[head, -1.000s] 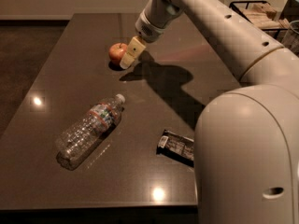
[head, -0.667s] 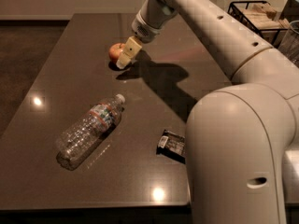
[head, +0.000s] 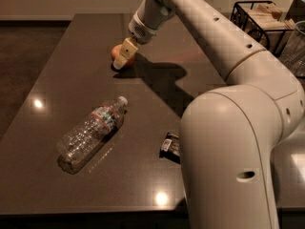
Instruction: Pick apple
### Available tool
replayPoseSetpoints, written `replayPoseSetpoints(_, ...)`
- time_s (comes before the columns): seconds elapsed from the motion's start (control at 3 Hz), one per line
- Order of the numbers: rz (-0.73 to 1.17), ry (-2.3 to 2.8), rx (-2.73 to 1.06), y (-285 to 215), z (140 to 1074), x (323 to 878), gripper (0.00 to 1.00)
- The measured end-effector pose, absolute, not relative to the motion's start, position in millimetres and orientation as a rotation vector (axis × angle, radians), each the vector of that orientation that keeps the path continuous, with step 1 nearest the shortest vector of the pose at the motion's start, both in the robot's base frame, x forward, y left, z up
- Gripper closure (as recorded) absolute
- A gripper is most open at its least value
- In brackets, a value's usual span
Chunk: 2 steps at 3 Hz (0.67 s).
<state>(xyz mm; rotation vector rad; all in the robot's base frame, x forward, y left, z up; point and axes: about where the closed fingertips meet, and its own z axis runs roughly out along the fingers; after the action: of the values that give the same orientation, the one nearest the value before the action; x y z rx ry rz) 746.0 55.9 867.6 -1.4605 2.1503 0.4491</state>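
Note:
The small red-orange apple (head: 115, 51) lies on the dark table (head: 71, 70) at the far middle. My gripper (head: 124, 57) reaches down from the upper right and is right at the apple, covering its right side. Its cream tip is just above the table just in front of the apple. The white arm (head: 209, 37) stretches from the bottom right across the table to it.
A clear plastic bottle (head: 90, 132) lies on its side at the near left. A small dark packet (head: 170, 147) lies by the arm's base. A black wire basket (head: 259, 20) with boxes stands at the far right.
The gripper has moved a little left, closer onto the apple. The arm's body has swung further into the near right of the view. The apple and bottle have not moved.

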Motion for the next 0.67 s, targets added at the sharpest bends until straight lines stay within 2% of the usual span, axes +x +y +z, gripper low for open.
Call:
replayPoseSetpoints(0.33, 0.492, 2.137, -1.458, 58.4, 872.4, 743.9, 0.48)
replayPoseSetpoints(0.67, 0.51, 2.12, -1.45, 54.5, 882.6, 742.2, 0.72)
